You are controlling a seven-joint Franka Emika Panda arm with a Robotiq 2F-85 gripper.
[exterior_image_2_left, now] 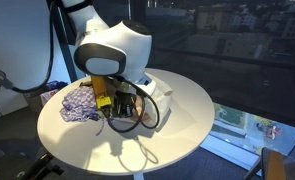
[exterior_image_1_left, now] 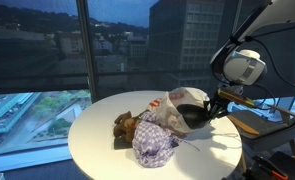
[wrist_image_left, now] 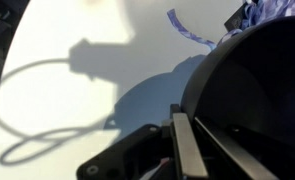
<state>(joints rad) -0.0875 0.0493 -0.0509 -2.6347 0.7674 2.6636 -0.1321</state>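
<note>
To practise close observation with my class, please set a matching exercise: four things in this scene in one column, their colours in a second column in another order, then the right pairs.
Things:
1. round table
2. crumpled cloth
3. bowl
4. plush-like item

Colours:
A. black
B. brown
C. white
D. blue-and-white checked

Pairs: 1-C, 2-D, 3-A, 4-B

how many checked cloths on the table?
1. The checked cloth lies crumpled on the round table, beside the black bowl at the end effector. Others may be hidden under it.
</note>
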